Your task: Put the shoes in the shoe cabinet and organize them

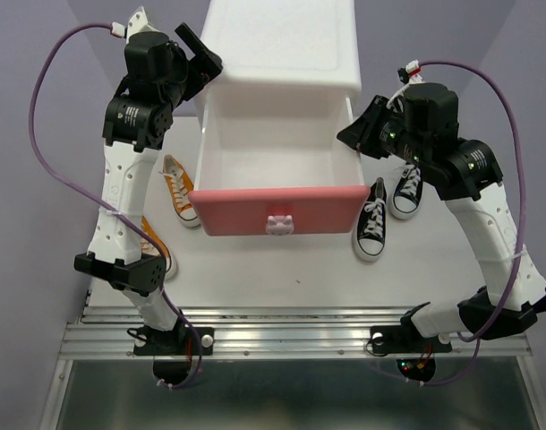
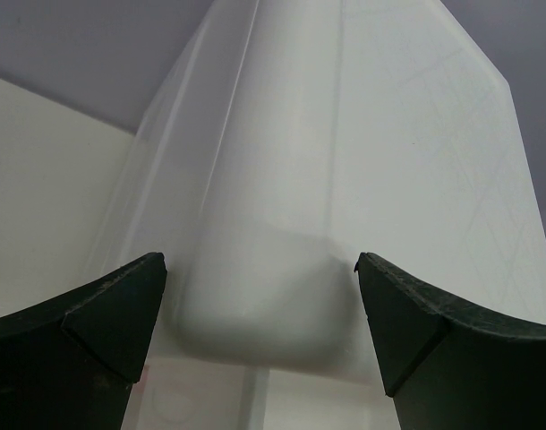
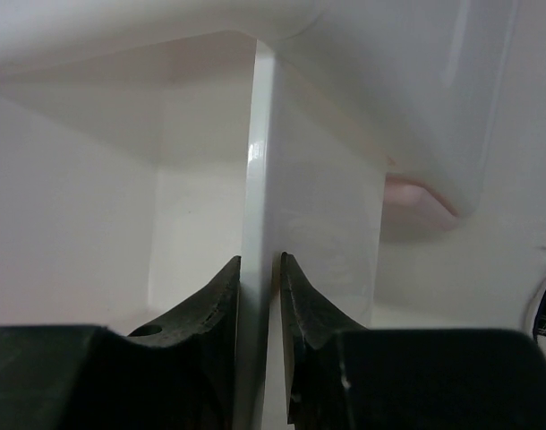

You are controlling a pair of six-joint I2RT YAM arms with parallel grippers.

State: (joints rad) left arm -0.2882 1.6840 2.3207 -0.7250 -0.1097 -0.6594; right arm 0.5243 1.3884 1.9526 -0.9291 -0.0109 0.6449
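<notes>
The white shoe cabinet (image 1: 286, 40) stands at the back, its upper drawer (image 1: 255, 210) with the pink front and bunny knob (image 1: 280, 224) pulled out; no shoe shows inside it. My right gripper (image 1: 355, 134) is shut on the drawer's right side wall (image 3: 260, 161), one finger on each face (image 3: 260, 260). My left gripper (image 1: 201, 49) is open beside the cabinet's left front corner, with nothing between its fingers (image 2: 260, 269). One orange shoe (image 1: 179, 190) lies left of the drawer; another (image 1: 155, 240) is partly hidden by my left arm. Two black shoes (image 1: 371, 221) (image 1: 407, 190) lie on the right.
A metal rail (image 1: 291, 331) runs along the table's near edge by the arm bases. Purple cables (image 1: 40, 134) loop off both arms. Purple walls close in the back and sides.
</notes>
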